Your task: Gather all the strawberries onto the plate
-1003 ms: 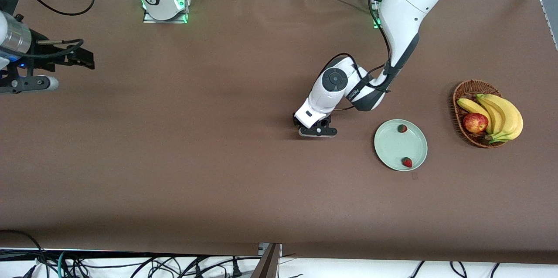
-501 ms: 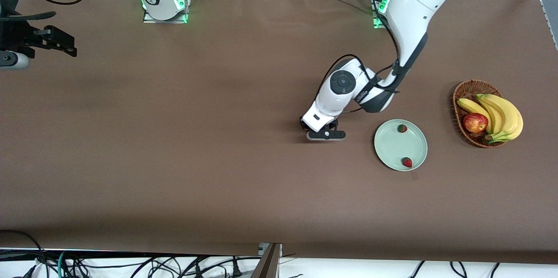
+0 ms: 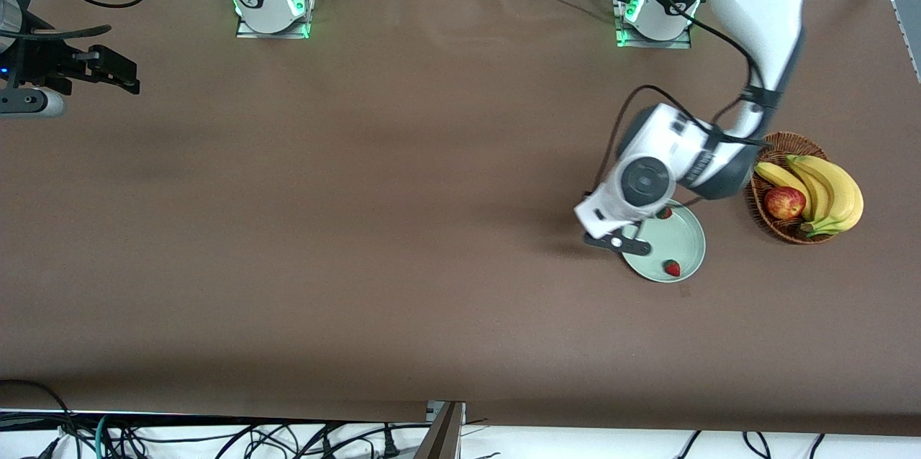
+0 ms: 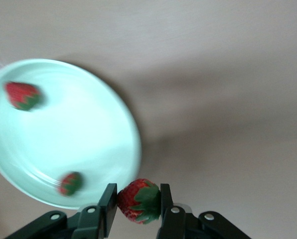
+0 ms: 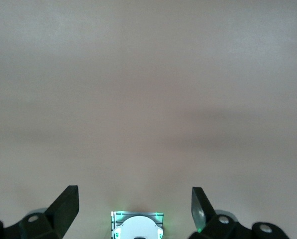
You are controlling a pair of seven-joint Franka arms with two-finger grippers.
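My left gripper (image 4: 137, 204) pinches a small red strawberry with a green cap (image 4: 138, 200) over the rim of the round pale mint-green plate (image 3: 683, 232), where I see two more strawberries (image 3: 672, 268) lying. My right gripper (image 5: 134, 206) waits with fingers spread wide over the brown table (image 3: 360, 229) at the right arm's end.

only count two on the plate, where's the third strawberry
The third strawberry is pinched in the left tool, over the plate's rim on the right arm's side.

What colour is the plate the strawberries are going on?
Pale mint green, plain, no pattern; the plate shows best in the left wrist view.
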